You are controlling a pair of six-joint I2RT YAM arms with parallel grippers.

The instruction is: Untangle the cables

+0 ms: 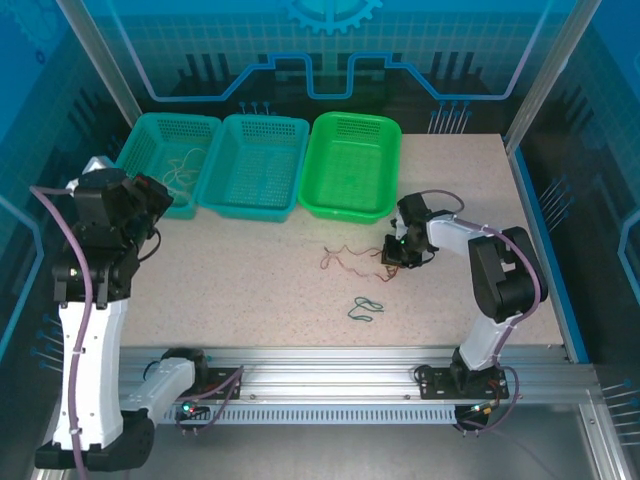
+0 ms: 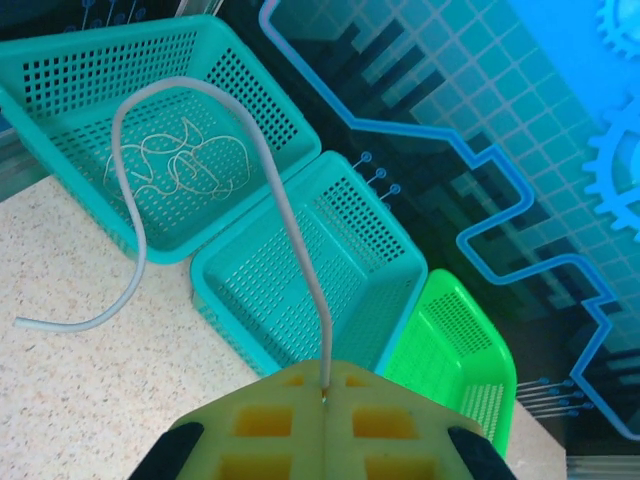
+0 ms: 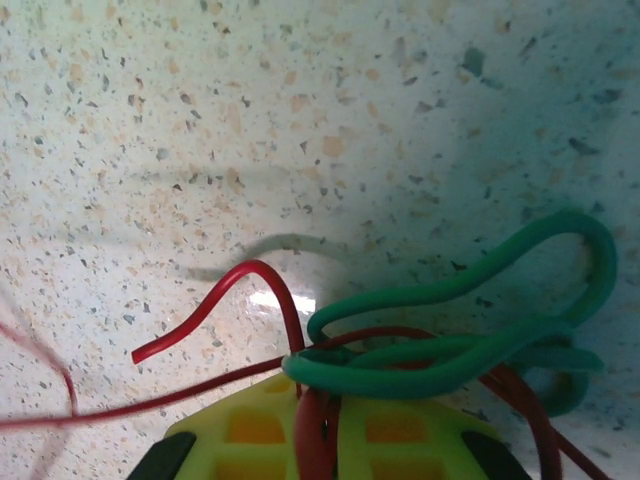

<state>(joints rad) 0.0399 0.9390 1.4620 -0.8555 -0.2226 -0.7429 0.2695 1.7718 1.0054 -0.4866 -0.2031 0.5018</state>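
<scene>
The right claw [image 3: 320, 425] is closed on the red cable [image 3: 262, 272], with the green cable [image 3: 430, 372] looped over it; better to lift slowly. The left claw [image 2: 325, 400] grips a whitish cable [image 2: 290, 230].

Your surface [image 1: 250, 290] is a pale, speckled slab filling the middle of the top view. Along its far edge, in the upper part of the frame, three baskets stand side by side, touching. There is a teal basket [image 1: 180, 117] at upper left, a second teal basket [image 1: 245, 208] just right of it, and a bright green basket [image 1: 345, 212] right of that. Near the centre of the frame a thin red cable [image 1: 340, 258] sprawls in loose curls directly on the surface. Below and slightly right of it, apart, a small green cable loop [image 1: 364, 308] lies flat. In the right wrist view, at lower right, you see the red cable looped through a green cable [image 3: 450, 290] close over the speckled surface; you cannot tell whether they rest on it.
</scene>
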